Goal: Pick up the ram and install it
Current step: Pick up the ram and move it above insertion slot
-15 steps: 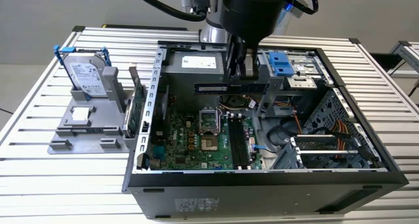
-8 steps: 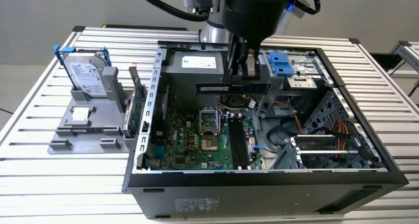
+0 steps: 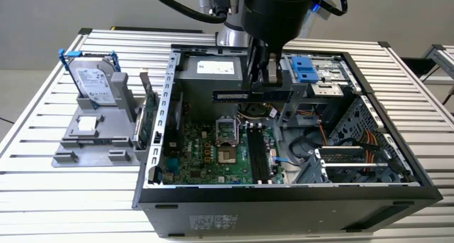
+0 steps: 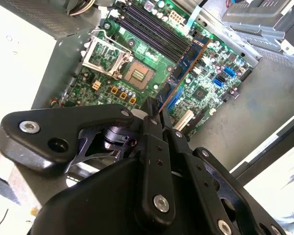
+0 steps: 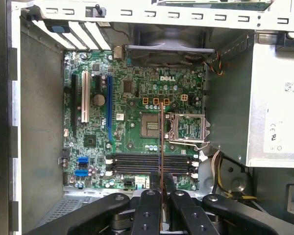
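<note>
**One ram (image 3: 234, 95) gripped above the open computer case (image 3: 284, 206)**

The pincer (image 3: 265, 89) is clamped shut on the ram, holding it on edge above the motherboard (image 3: 212, 152), clear of the memory slots (image 3: 260, 155). The computer case lies on the slatted worktop (image 3: 71, 200).

The ram (image 3: 230, 96) hangs over the motherboard (image 3: 212, 152) — itself inside the case (image 3: 284, 208).

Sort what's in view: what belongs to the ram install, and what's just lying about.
Job: ram, held in the tool; slots on the motherboard; open case.
Lying about: hard drive; green card; grey stand.
</note>
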Motion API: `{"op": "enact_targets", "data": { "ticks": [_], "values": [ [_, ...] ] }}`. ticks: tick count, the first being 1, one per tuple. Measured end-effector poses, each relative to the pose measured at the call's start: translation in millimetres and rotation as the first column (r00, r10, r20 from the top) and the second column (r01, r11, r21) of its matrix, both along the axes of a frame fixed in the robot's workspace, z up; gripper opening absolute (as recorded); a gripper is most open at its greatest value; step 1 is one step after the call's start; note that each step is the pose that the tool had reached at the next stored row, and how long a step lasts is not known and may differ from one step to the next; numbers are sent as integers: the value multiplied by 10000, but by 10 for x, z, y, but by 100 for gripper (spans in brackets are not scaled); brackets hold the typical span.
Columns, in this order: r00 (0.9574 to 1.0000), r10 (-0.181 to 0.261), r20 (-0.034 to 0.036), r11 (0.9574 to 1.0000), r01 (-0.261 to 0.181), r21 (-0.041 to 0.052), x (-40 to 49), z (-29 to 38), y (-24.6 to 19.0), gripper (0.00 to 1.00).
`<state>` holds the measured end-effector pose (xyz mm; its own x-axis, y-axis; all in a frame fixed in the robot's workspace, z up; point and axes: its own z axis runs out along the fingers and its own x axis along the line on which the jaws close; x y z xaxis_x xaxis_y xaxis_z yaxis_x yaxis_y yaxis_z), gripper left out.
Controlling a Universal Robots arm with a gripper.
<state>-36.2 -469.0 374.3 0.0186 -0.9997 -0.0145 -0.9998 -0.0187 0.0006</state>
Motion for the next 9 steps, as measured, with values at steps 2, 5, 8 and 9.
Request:
{"op": "enact_targets", "data": {
  "ticks": [2,5,8,9],
  "values": [
    [10000,1,0,10000,-1,1,1,-1,7,0],
    [10000,0,0,10000,0,-1,0,-1,26,0],
    [10000,0,0,10000,0,0,0,-2,59,0],
    [10000,0,0,10000,0,0,0,-2,73,0]
  ]
}}
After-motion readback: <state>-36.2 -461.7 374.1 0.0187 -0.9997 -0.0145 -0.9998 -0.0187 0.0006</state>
